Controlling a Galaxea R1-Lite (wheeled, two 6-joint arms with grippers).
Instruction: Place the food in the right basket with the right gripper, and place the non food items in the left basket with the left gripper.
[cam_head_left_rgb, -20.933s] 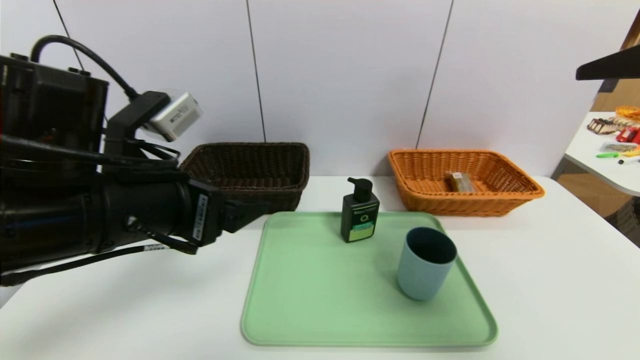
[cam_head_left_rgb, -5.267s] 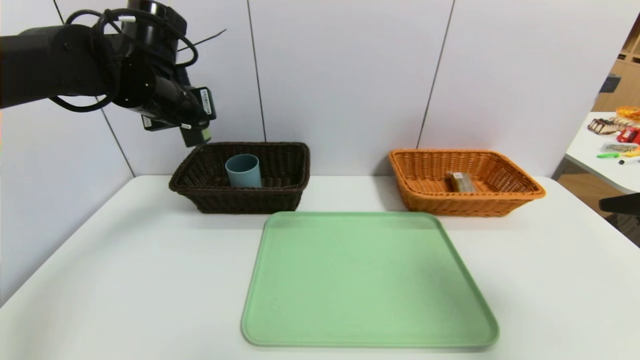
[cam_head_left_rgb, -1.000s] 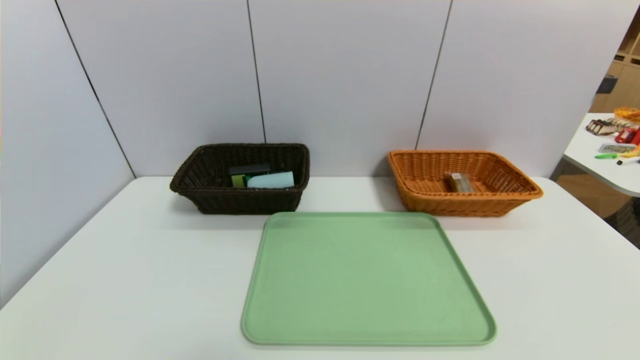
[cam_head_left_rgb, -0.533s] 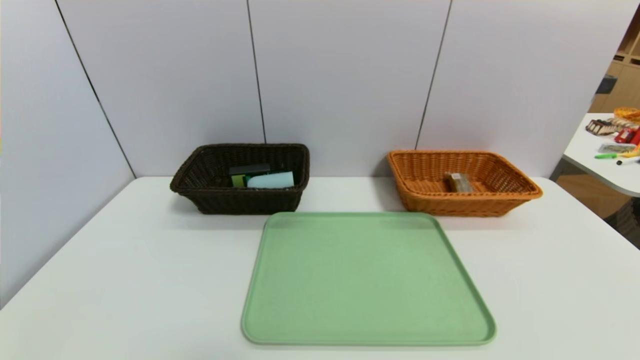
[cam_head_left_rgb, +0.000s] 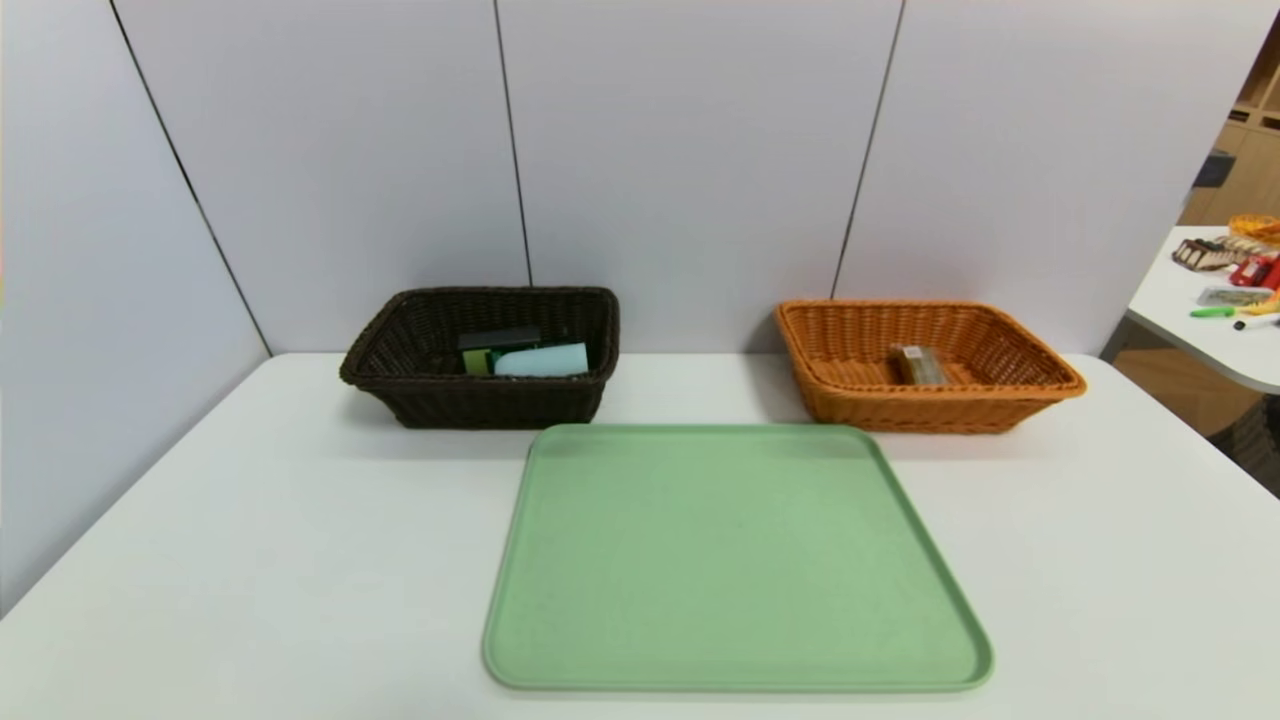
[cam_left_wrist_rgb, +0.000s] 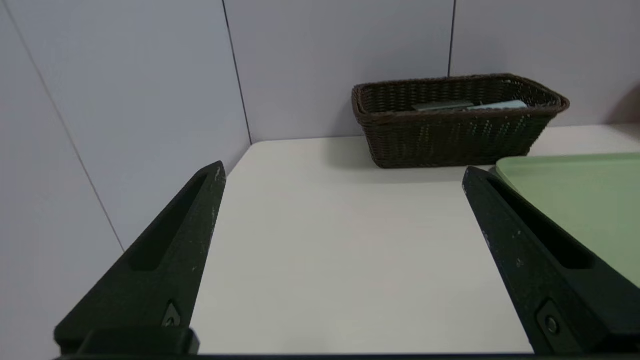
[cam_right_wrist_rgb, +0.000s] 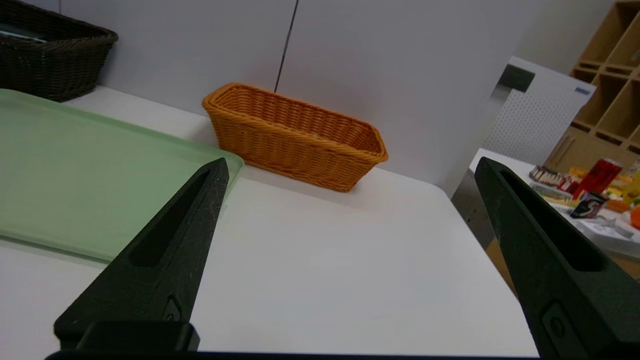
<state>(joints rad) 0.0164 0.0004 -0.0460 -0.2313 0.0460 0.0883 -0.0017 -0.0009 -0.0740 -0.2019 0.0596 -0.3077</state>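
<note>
The brown snack bar (cam_head_left_rgb: 918, 364) lies inside the orange basket (cam_head_left_rgb: 1010, 405) at the back right. In the dark brown basket (cam_head_left_rgb: 420, 400) at the back left, the blue-grey cup (cam_head_left_rgb: 545, 361) lies on its side beside the black pump bottle (cam_head_left_rgb: 490, 347). Neither arm shows in the head view. Over the near left of the table, my left gripper (cam_left_wrist_rgb: 342, 172) stands open and empty, facing the dark basket (cam_left_wrist_rgb: 450, 135). My right gripper (cam_right_wrist_rgb: 351, 165) is open and empty over the near right of the table, with the orange basket (cam_right_wrist_rgb: 295, 145) ahead.
A bare green tray (cam_head_left_rgb: 560, 650) lies in the middle of the white table (cam_head_left_rgb: 250, 560). White wall panels stand close behind both baskets and along the left side. A second table (cam_head_left_rgb: 1200, 320) with clutter stands off to the right.
Nothing has moved over the last second. In older frames the bottle and cup stood on the tray, then the left arm set them in the dark basket and withdrew.
</note>
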